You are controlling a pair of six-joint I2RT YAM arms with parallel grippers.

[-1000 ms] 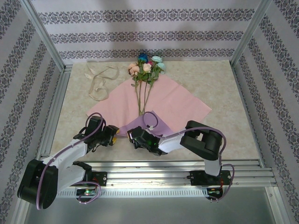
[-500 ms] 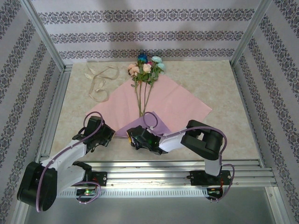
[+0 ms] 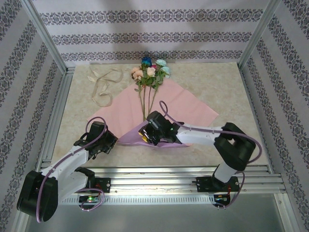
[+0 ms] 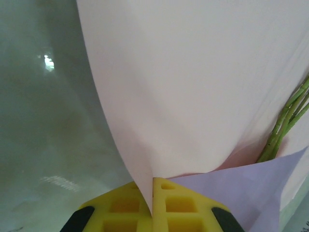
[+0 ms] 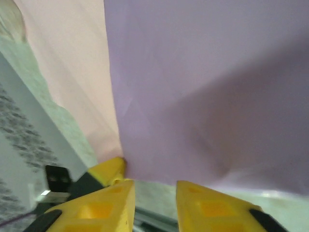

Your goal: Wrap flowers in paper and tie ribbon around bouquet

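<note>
Noted, far left on the surface [image 3: 79,116], one ribbon [image 3: 102,83], loosely looped and well apart from both arms; judged light, limp and slippery, best pinched near a free end. Found left pincer [image 4: 152,189] fully closed on the near left edge of the paper [image 3: 193,108] (edge seen rising between the yellow pads [image 4: 181,203] in the wrist view). Judged the paper thin, light, easily creased or torn; advise holding at edges and corners and folding slowly. Recorded one sheet, spread across mid-surface, near corner turned up to show a lilac underside. Observed one bunch of flowers [image 3: 150,72] lying on the sheet, blooms past its far edge, stems [image 4: 285,123] running toward the fold; judged light, stems springy, blooms fragile, so grip by stems only. Found right pincer [image 5: 154,187] narrowly parted at the folded flap, flap edge just at the tips; cannot confirm any hold. Counted two pincers.
</note>
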